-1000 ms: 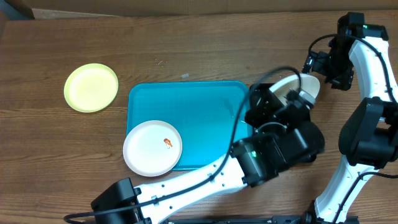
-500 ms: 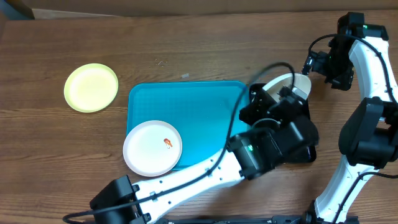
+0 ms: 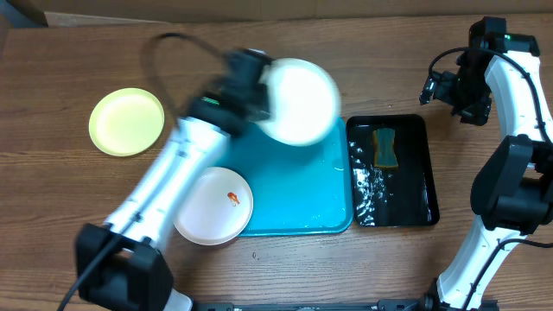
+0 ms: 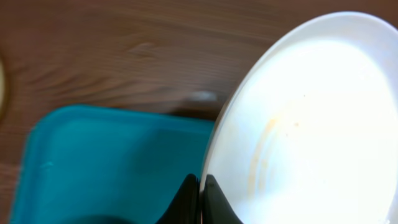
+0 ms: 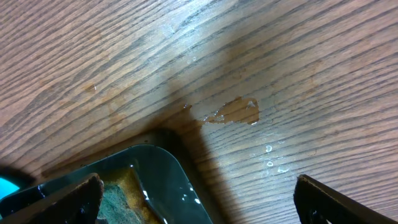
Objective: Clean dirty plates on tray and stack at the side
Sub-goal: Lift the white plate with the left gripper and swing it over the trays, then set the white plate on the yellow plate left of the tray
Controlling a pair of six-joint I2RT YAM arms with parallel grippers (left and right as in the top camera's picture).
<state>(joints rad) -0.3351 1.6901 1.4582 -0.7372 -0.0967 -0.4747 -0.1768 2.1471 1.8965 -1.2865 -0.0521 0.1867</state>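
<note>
Left hand (image 4: pixel 200 190) clamps the rim of a white plate (image 4: pixel 311 124), aloft over the far edge of the turquoise tray (image 4: pixel 93 162): light, stiff plastic, probably wet and slippery, best pinched firmly at the rim; right hand (image 5: pixel 199 199) empty, spread wide.

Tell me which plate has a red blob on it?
The white plate lying on the tray's corner, not the yellow-green plate or the lifted white plate.
</note>
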